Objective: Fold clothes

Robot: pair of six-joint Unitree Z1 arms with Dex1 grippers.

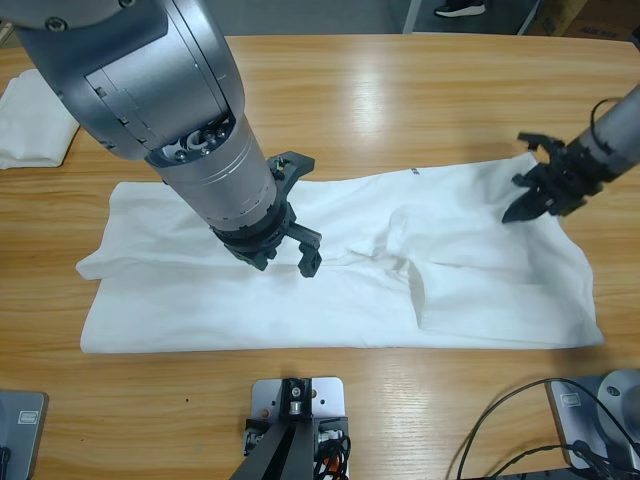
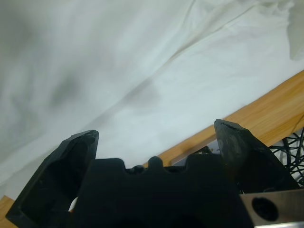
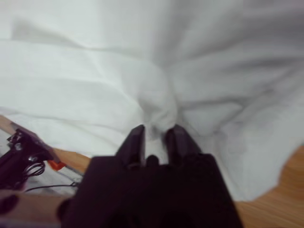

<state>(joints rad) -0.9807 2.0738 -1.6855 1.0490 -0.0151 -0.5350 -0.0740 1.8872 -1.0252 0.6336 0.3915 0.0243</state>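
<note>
A large white T-shirt lies spread across the wooden table, with wrinkles and a raised fold near its middle. My left gripper hovers over the shirt's left-centre. Its jaws are wide open in the left wrist view, with only fabric below and nothing between them. My right gripper is at the shirt's far right upper edge. In the right wrist view it is open at the white fabric.
Another white cloth lies bunched at the table's far left back corner. Black cables run along the front right. The table top shows close beyond the shirt's hem in the left wrist view.
</note>
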